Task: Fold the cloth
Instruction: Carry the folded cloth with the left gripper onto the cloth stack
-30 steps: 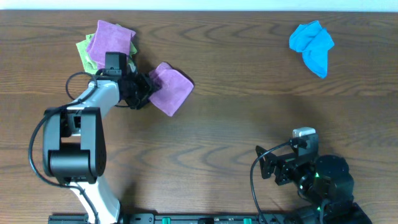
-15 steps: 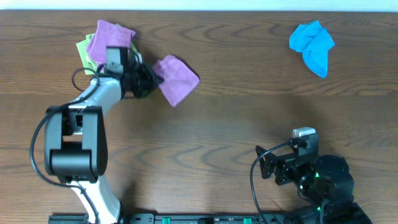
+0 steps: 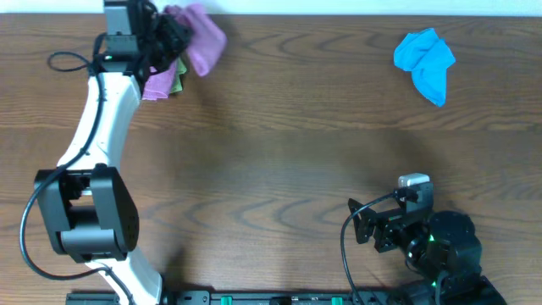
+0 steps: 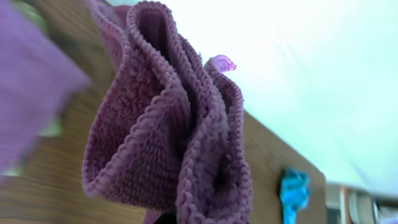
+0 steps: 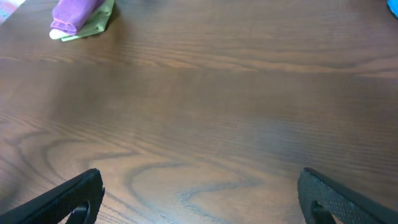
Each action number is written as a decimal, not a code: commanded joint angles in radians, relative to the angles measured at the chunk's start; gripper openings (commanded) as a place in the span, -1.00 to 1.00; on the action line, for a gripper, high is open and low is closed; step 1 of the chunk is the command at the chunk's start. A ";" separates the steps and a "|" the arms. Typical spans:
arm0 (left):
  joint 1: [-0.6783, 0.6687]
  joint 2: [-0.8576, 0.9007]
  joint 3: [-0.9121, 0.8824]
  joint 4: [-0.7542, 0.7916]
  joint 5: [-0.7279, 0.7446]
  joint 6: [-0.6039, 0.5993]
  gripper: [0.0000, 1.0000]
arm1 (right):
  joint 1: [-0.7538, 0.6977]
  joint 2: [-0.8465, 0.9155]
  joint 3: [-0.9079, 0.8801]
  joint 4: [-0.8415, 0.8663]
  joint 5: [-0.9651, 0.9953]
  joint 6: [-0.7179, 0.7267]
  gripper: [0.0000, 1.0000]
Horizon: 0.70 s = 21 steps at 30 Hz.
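My left gripper (image 3: 163, 34) is shut on a folded purple cloth (image 3: 201, 47) and holds it in the air at the table's far left edge, over the stack of folded cloths (image 3: 161, 82). The held purple cloth (image 4: 168, 130) fills the left wrist view, bunched in folds; the fingers are hidden under it. The stack shows a purple cloth on a green one, seen also in the right wrist view (image 5: 78, 15). A crumpled blue cloth (image 3: 426, 61) lies at the far right. My right gripper (image 3: 366, 227) is open and empty, raised at the front right, above bare wood (image 5: 199, 205).
The blue cloth also shows small in the left wrist view (image 4: 292, 193). The table's far edge (image 3: 339, 15) runs right behind the left gripper. The right arm's base (image 3: 440, 250) sits at the front right corner.
My left arm has lifted the purple cloth from the table's left middle and swung it up and back to the far edge, above the stack. The right arm has not moved.
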 commanded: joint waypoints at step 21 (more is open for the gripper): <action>0.170 0.180 0.161 -0.011 0.024 0.031 -0.89 | -0.006 -0.005 -0.006 -0.002 0.000 0.013 0.98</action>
